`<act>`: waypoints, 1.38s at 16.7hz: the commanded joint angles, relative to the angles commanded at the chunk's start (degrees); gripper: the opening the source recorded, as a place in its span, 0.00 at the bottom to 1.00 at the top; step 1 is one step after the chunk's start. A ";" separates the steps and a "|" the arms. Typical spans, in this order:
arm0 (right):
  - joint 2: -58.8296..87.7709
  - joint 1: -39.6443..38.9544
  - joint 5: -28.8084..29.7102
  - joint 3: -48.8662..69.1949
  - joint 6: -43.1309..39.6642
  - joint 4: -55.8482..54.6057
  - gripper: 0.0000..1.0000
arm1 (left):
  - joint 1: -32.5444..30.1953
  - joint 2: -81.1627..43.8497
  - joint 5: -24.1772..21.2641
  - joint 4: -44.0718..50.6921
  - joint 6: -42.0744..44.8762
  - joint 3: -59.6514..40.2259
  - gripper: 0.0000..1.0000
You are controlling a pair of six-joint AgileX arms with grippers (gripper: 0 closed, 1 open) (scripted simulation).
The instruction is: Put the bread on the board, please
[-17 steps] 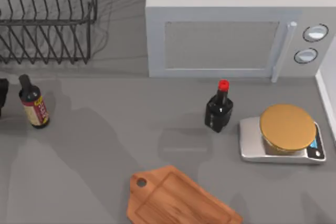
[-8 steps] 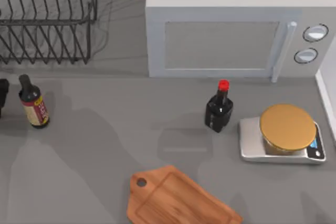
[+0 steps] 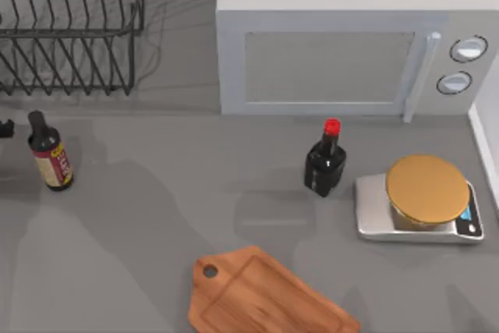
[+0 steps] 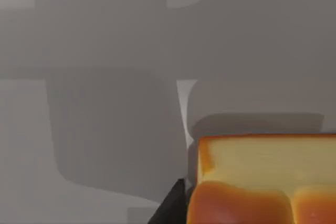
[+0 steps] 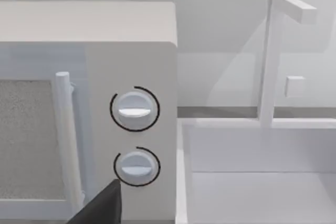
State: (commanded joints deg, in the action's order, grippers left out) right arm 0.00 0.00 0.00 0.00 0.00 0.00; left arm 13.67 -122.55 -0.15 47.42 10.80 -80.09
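The bread (image 3: 427, 189), a yellow and golden-brown block, is close to my left gripper. The board (image 3: 265, 298), orange-brown wood with a hole in its short handle, lies flat at the front centre, partly cut off by the front edge. It has nothing on it. A dark bit of my left gripper (image 3: 5, 127) shows at the far left edge, beside the brown bottle. In the right wrist view a dark part of my right gripper (image 5: 100, 207) hangs in front of the microwave's knobs (image 5: 134, 109), far from the bread.
A black red-capped bottle (image 3: 325, 160) stands just left of the scale. A brown labelled bottle (image 3: 49, 154) stands at the left. The microwave (image 3: 343, 37) and a wire dish rack (image 3: 70, 29) line the back. In the left wrist view the yellow and golden-brown bread (image 4: 262, 182) sits close.
The dark part of my left arm at the left edge has shrunk to a small bit. The board and bottles have not moved.
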 joint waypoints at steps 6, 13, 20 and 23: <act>0.00 0.00 0.00 0.00 0.00 0.00 1.00 | 0.00 0.00 0.00 0.00 0.00 0.00 0.00; 0.00 0.00 0.00 0.00 0.00 0.00 1.00 | 0.61 3.00 0.03 3.91 -0.33 -3.81 0.00; 0.00 0.00 0.00 0.00 0.00 0.00 1.00 | -0.01 7.07 -0.14 19.68 -0.30 -13.22 0.00; 0.00 0.00 0.00 0.00 0.00 0.00 1.00 | -0.03 7.89 -0.19 21.23 -0.30 -14.61 0.00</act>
State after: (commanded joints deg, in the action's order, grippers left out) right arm 0.00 0.00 0.00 0.00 0.00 0.00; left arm 13.64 -114.66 -0.34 68.64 10.50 -94.70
